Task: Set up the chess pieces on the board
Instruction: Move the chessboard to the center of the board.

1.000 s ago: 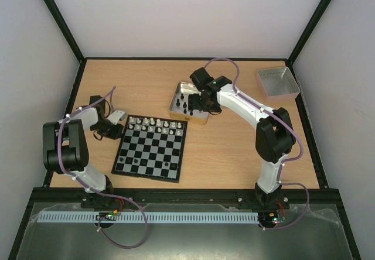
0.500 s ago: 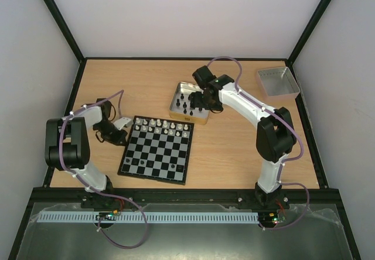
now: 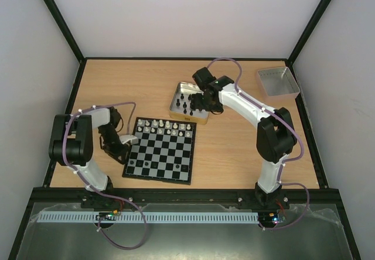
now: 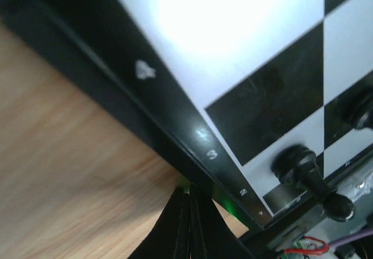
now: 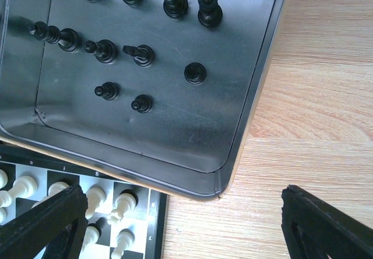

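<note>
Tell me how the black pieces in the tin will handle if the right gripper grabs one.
The black pieces look small and rounded, so one may slip from a grip. Tall on narrow bases, they probably tip if nudged.

Black pawn [image 4: 302, 167] near board [image 4: 233, 49] border

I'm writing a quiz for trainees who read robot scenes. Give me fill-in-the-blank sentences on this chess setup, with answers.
1. The chess pieces standing in the tin are all ___.
2. Along its far rows the board carries ___ pieces.
3. The right tool hangs above the tin with its jaws ___.
4. The left tool, its jaws shut, is at the board's ___ edge in the top view.
Missing words: black; white; open; left.
</note>
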